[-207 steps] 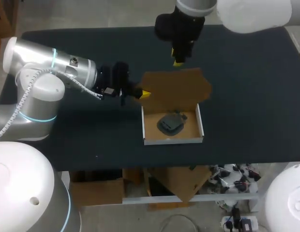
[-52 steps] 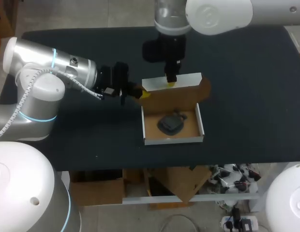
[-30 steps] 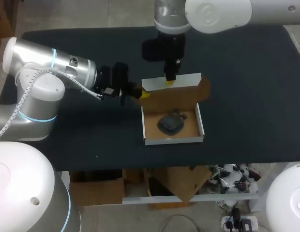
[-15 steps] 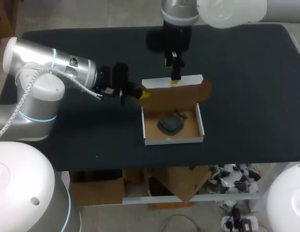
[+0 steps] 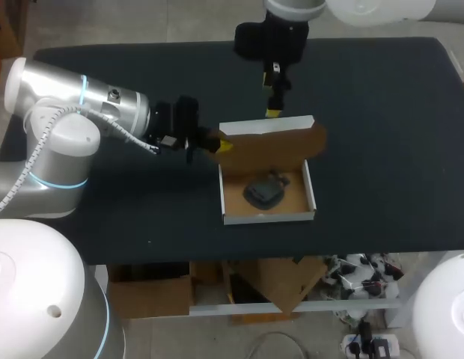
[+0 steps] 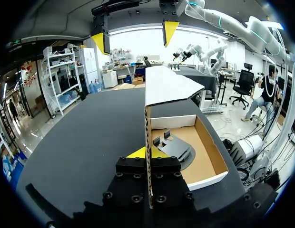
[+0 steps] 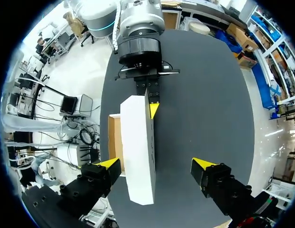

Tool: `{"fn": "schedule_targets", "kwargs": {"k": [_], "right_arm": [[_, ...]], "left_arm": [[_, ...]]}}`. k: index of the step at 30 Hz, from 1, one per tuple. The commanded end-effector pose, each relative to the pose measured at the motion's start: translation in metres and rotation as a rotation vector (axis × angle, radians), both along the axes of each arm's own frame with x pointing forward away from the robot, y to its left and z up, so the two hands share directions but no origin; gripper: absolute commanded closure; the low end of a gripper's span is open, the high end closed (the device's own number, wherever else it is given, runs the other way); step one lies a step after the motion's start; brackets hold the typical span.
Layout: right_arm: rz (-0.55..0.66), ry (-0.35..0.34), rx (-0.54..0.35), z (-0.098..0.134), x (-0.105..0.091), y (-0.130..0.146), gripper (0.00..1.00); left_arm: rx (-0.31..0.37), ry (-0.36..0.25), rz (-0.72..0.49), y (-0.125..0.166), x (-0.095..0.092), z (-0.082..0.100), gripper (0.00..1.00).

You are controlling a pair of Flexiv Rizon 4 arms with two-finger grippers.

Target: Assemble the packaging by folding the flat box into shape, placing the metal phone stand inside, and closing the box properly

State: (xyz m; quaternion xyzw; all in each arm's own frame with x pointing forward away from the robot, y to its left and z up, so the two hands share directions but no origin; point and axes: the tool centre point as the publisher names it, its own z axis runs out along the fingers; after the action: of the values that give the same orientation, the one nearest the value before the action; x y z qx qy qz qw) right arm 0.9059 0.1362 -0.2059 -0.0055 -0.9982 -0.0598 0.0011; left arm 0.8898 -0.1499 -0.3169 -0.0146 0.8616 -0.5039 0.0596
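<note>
The cardboard box lies open at mid-table with the dark metal phone stand inside it. Its lid stands upright along the far wall, white side facing away. My left gripper is shut on the lid's left edge; in the left wrist view that gripper pinches the cardboard edge, with the lid, tray and stand ahead of it. My right gripper hangs open above and behind the lid, touching nothing. From the right wrist, its gripper straddles the lid from above, with the left gripper beyond.
Dark table surface surrounds the box on all sides. My left arm lies across the table's left part.
My right gripper has opened, let go of the lid's top edge, and risen back away from it. The lid stays upright in the left gripper.
</note>
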Motion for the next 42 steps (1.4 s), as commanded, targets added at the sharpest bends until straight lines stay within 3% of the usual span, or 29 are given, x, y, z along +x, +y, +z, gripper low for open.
{"fn": "schedule_targets", "kwargs": {"k": [1,3,42], "right_arm": [[-0.013,-0.010,0.006,0.0046,-0.0017,-0.0099,0.00],[-0.019,-0.038,0.034,0.0075,0.0001,-0.0160,0.00],[-0.019,-0.038,0.034,0.0075,0.0001,-0.0160,0.00]], "left_arm": [[-0.001,-0.001,0.001,-0.0007,-0.0005,-0.0027,1.00],[-0.001,-0.001,0.001,-0.0007,-0.0005,-0.0027,1.00],[-0.001,-0.001,0.001,-0.0007,-0.0005,-0.0027,1.00]]}}
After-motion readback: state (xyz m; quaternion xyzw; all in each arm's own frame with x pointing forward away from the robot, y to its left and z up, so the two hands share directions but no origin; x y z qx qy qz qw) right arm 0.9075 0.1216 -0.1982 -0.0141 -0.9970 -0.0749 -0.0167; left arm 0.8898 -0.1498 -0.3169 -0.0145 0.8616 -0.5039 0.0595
